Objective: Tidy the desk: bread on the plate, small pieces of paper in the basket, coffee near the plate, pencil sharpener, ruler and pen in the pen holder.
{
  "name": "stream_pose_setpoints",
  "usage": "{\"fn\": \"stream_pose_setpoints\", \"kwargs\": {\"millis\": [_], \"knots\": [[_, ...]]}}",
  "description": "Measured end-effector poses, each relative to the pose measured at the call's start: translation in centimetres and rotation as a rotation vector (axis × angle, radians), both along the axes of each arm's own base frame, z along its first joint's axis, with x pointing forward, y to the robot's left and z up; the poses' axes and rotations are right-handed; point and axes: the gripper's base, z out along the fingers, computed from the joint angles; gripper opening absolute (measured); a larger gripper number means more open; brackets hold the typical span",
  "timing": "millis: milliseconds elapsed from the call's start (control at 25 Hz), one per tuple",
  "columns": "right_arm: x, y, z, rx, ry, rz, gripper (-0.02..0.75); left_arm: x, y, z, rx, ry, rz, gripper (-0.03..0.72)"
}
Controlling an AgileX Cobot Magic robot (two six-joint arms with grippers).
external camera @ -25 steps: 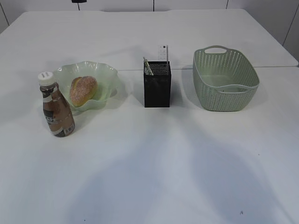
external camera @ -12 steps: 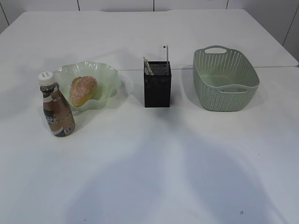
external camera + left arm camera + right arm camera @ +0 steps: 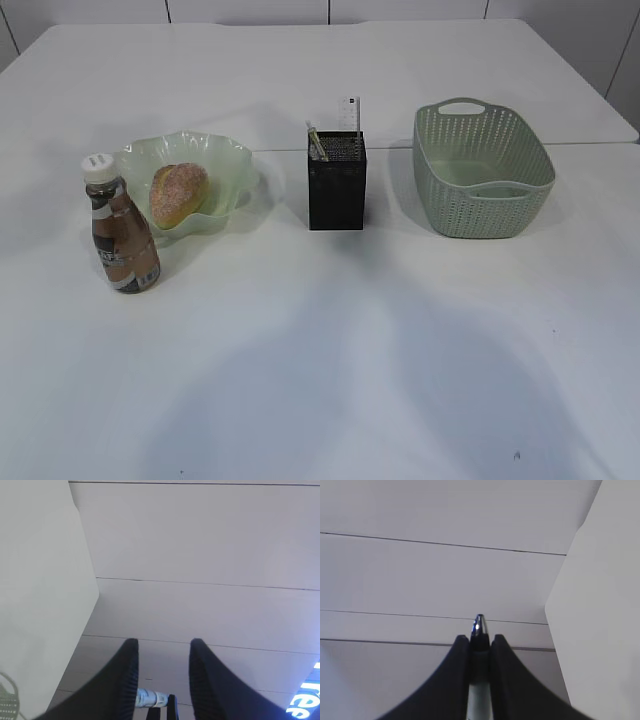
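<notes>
Desk (image 3: 320, 350): plain white, matte, seam across the far part. Nearest, left: coffee (image 3: 121, 235), shiny copper-brown label, white cap, upright just beside the plate (image 3: 232, 160). Plate pale green glass, ruffled rim; bread (image 3: 179, 193), oval, crusty, floured, lies in it. Centre: pen holder (image 3: 336, 187), square black mesh, ruler (image 3: 348, 113) standing out of its top. Right: basket (image 3: 483, 170), sage-green woven plastic.

Right gripper (image 3: 480, 639): fingers clamped on a pen (image 3: 479, 627), its glossy tip poking past them. Left gripper (image 3: 163, 652): fingers parted, nothing between.
</notes>
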Motion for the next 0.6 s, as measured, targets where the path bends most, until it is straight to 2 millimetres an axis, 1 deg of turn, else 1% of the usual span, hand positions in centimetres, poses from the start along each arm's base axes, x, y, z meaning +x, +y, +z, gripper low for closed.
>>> {"fn": "stream_pose_setpoints", "kwargs": {"millis": [320, 600], "knots": [[0.0, 0.0, 0.0, -0.002, -0.001, 0.0, 0.101, 0.6, -0.6, -1.1, 0.007, 0.019, -0.029, 0.238], [0.0, 0.0, 0.0, -0.02, -0.008, -0.001, 0.101, 0.7, -0.9, -1.5, 0.008, 0.023, -0.052, 0.238]]}}
